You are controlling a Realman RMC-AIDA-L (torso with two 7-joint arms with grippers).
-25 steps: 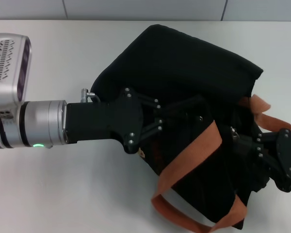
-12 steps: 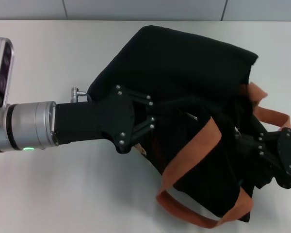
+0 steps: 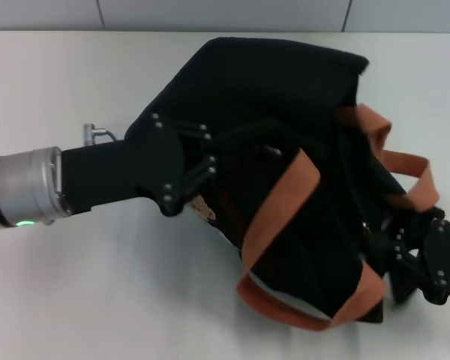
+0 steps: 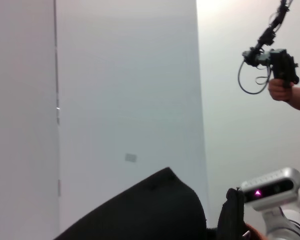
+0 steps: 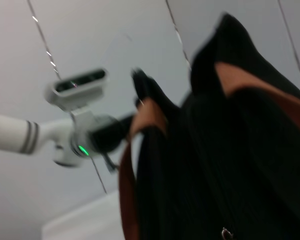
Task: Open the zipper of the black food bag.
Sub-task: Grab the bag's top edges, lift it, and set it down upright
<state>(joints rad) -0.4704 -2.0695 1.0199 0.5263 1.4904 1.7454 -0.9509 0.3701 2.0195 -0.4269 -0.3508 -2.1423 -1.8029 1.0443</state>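
Observation:
The black food bag (image 3: 285, 90) lies tilted on the white table (image 3: 75, 300), its orange-brown straps (image 3: 274, 217) draped across it. My left gripper (image 3: 274, 148) reaches in from the left with its fingers closed into the bag's fabric near the top. A bit of the cream patch (image 3: 204, 208) shows under its knuckle. My right gripper (image 3: 375, 236) is at the bag's lower right end, shut on the zipper where a small silver pull tab (image 3: 364, 225) glints. The tab (image 5: 224, 232) also shows in the right wrist view, against the bag (image 5: 250, 150) at the bottom edge.
The table's far edge meets a grey wall behind the bag. In the left wrist view a person's hand holds a device (image 4: 282, 75) far off, beyond the bag (image 4: 150, 210). The left arm (image 5: 80, 120) appears in the right wrist view.
My left arm has drawn back to the left, dragging and turning the bag's top with it. The right gripper has sunk toward the table's near edge, still at the bag's end.

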